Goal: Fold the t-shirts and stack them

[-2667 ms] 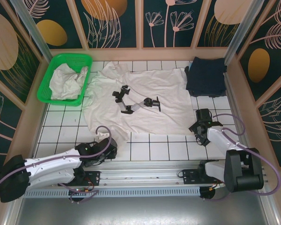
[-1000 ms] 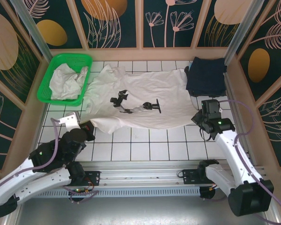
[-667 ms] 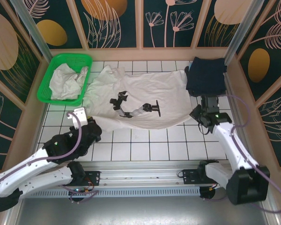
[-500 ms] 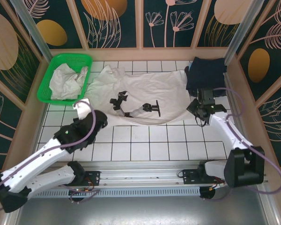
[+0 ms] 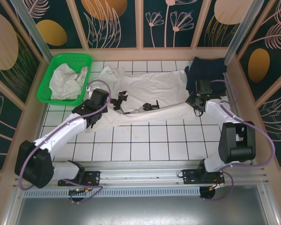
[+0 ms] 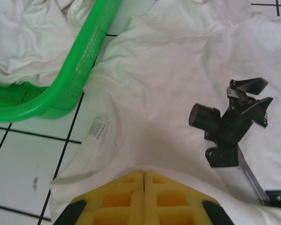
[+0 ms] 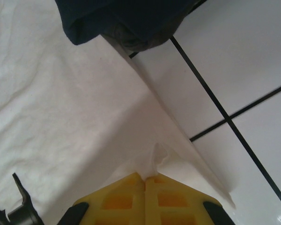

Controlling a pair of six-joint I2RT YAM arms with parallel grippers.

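Observation:
A white t-shirt (image 5: 154, 89) with a black print lies across the back of the tiled table, its near part doubled over toward the back. My left gripper (image 5: 102, 102) is shut on its left edge; in the left wrist view the gripper (image 6: 144, 172) has its yellow fingers pinching the white t-shirt (image 6: 168, 70). My right gripper (image 5: 198, 95) is shut on the right edge, and in the right wrist view this gripper (image 7: 145, 177) has a tuft of the white t-shirt (image 7: 61, 117) sticking up between its fingers. A folded navy t-shirt (image 5: 206, 75) lies at the back right, also seen as a navy t-shirt (image 7: 126, 18) just beyond the right gripper.
A green mesh basket (image 5: 86, 60) stands at the back left with crumpled white t-shirts (image 5: 68, 80) in it; the basket's rim (image 6: 79, 70) is close to the left gripper. Wooden walls ring the table. White tiles (image 5: 150, 140) lie bare in front of the shirt.
Both arms have reached toward the back, carrying the white shirt's near edge with them, so the shirt now lies as a narrower band. Both grippers have closed.

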